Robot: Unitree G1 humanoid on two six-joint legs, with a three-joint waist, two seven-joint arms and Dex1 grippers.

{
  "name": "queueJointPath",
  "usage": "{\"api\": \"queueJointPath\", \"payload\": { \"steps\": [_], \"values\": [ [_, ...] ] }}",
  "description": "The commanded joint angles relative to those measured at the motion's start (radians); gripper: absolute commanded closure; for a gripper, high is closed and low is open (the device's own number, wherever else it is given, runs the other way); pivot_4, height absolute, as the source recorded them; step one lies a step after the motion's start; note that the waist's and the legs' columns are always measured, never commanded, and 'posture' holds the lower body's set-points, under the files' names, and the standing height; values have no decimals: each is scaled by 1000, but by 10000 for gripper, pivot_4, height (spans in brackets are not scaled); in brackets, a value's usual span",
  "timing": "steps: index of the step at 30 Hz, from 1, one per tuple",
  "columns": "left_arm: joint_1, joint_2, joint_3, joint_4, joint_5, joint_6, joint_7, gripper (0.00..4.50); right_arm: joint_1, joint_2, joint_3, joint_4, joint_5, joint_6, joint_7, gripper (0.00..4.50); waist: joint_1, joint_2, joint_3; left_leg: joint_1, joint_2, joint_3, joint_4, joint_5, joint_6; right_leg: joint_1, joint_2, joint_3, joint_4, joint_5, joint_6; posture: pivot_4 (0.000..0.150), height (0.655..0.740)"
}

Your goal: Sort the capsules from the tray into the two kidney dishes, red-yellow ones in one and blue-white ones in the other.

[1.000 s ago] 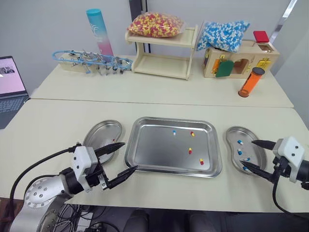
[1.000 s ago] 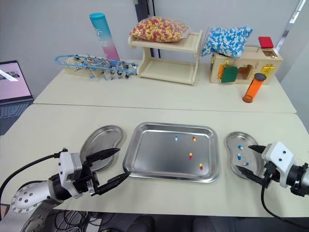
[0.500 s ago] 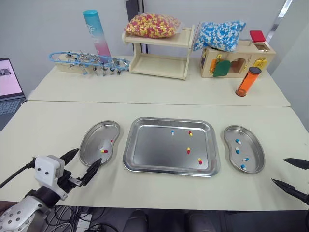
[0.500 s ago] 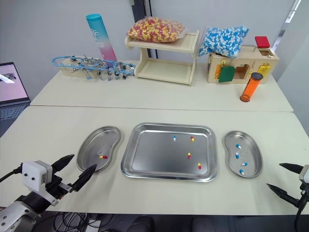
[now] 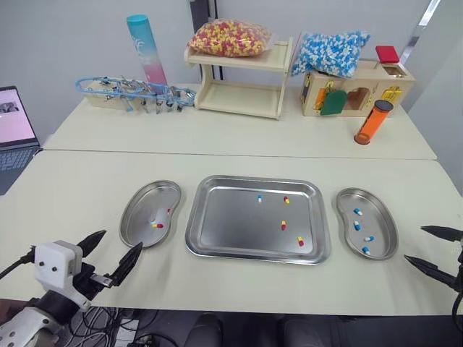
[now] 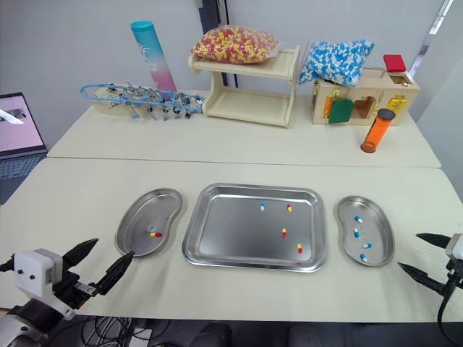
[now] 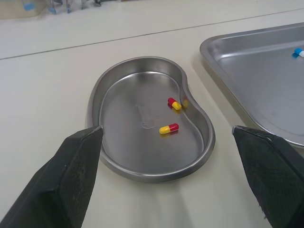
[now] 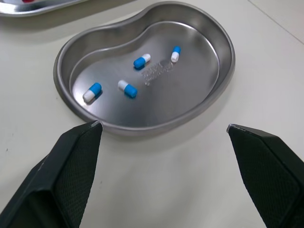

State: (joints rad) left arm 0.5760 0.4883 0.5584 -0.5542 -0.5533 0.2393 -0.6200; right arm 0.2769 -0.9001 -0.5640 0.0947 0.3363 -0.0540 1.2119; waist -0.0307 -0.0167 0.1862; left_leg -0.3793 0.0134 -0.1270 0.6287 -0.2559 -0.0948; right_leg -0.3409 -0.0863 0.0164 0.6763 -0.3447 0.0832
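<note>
The left fingers (image 7: 71,180) stand spread just short of the left dish (image 5: 137,210) with two red-yellow capsules (image 5: 156,225), the right fingers (image 8: 66,175) spread before the right dish (image 5: 381,223) of blue-white capsules (image 5: 357,225), the tray (image 5: 224,224) between them on the tabletop (image 5: 72,188).

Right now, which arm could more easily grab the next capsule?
Probably right: three of the tray's four capsules lie in its right half, nearer the open right gripper than the left gripper.
</note>
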Motion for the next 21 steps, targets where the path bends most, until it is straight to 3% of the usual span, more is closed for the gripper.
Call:
{"api": "queueJointPath", "payload": {
  "steps": [1,6,13,18,21],
  "values": [
    [15,9,24,-45,-19,-5,-15,0,-26,-13,-1,-20,24,3,-8,477,1,0,0,0,0,0,0,0,0,0,0,0,0,0,0,1500,7400],
    [27,24,-44,-75,28,-52,-84,0,-132,14,79,-141,57,77,-68,477,-4,1,0,0,0,0,0,0,0,0,0,0,0,0,0,1500,7400],
    [-19,24,-100,-102,9,1,-54,0,-278,63,243,-362,98,269,-186,477,3,1,-1,-1,0,-1,0,0,0,-1,0,0,0,0,0,1500,7400],
    [-67,31,-172,-156,5,19,-57,0,-451,167,418,-521,137,525,-374,477,1,1,-1,-1,0,-2,0,0,0,-1,0,-1,0,0,0,1500,7400],
    [-87,40,-207,-176,14,18,-68,0,-499,224,499,-533,85,572,-451,477,2,1,-1,-2,0,-3,0,0,0,-2,0,-2,1,0,0,1500,7400]
  ]
}}
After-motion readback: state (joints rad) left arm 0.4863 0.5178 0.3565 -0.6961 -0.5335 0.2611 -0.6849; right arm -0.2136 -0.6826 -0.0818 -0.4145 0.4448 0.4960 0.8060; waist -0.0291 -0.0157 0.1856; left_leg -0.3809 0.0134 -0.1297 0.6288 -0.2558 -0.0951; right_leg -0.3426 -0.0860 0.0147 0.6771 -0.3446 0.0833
